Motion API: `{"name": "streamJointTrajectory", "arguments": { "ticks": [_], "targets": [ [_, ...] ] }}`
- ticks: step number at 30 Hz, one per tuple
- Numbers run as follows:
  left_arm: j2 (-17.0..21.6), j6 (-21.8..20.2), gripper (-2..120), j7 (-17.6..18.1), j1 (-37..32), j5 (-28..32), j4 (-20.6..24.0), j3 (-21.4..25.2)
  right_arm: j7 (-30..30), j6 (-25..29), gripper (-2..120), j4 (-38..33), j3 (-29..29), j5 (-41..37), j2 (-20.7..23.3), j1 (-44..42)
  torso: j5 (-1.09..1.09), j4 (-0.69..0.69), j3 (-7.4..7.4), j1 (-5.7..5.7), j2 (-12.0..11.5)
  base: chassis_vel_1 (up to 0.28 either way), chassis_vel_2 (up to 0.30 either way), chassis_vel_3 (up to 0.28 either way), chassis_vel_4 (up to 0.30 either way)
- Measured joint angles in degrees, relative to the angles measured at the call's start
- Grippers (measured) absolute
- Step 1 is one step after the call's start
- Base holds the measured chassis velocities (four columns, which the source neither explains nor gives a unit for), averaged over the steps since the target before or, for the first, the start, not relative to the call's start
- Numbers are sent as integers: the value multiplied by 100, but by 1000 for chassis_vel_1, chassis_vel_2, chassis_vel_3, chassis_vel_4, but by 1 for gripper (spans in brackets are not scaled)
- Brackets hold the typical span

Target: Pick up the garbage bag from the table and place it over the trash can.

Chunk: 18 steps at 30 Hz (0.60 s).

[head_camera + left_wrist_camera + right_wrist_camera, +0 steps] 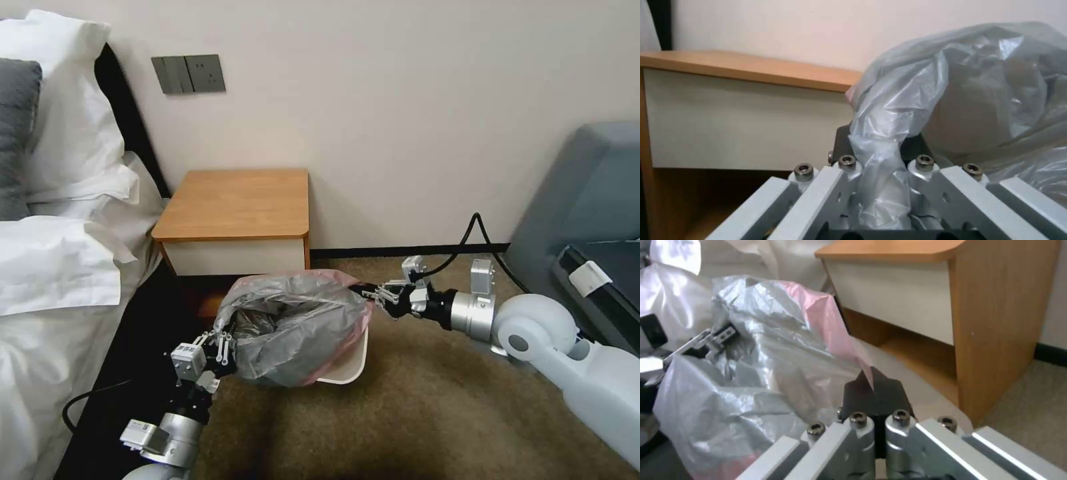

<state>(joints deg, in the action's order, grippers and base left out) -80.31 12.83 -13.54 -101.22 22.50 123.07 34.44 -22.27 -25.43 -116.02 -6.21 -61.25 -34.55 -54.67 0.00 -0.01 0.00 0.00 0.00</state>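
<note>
The thin, crinkly, translucent grey plastic garbage bag (293, 327) with its pinkish-red edge hangs stretched between the two grippers, directly above the small cream-beige plastic trash can (350, 363), whose rounded rim peeks out under the bag's right side. Its long axis runs from the lower left to the upper right across the carpet, mouth billowed and facing roughly up and toward the robot. The left gripper (223, 343) has its jaws clamped on a bunched fold at the bag's near-left end; the right gripper (380, 295) has its jaws pinched together on the pink edge at the far-right end. Behind stands the small square nightstand (233, 203) with an orange-brown wood top and white drawer front, its top bare. The likely trouble: the right hold is only a thin sliver of film, so further tension could pull it free, and the slack mouth may snag on the rim rather than settle round it.
</note>
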Motion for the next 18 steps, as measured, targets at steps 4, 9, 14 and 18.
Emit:
{"name": "streamJointTrajectory", "arguments": {
  "ticks": [4, 9, 14, 18],
  "targets": [
    [-5, -33, 8, -16, 34, 210, -25, 2, -119, -24, 0, -7, -43, -26, 55, -41, 0, 1, 0, 0, 0, 0, 0, 0, 0],
    [6, -119, 8, -94, 59, 553, -54, 38, -176, -28, 0, 10, -4, -37, 44, -85, 0, 1, 0, 0, 0, 0, 0, 0, 0],
    [46, -190, 8, -126, 106, 812, -131, 80, -281, -17, 0, 77, 23, 7, 19, -102, 0, 1, 0, 0, 0, 0, 0, 0, 0],
    [61, -283, 8, -134, 158, 972, -168, 87, -336, 0, 0, 86, 31, 28, 10, -128, 0, 1, 0, 0, 0, 0, 0, 0, 0]
  ]
}}
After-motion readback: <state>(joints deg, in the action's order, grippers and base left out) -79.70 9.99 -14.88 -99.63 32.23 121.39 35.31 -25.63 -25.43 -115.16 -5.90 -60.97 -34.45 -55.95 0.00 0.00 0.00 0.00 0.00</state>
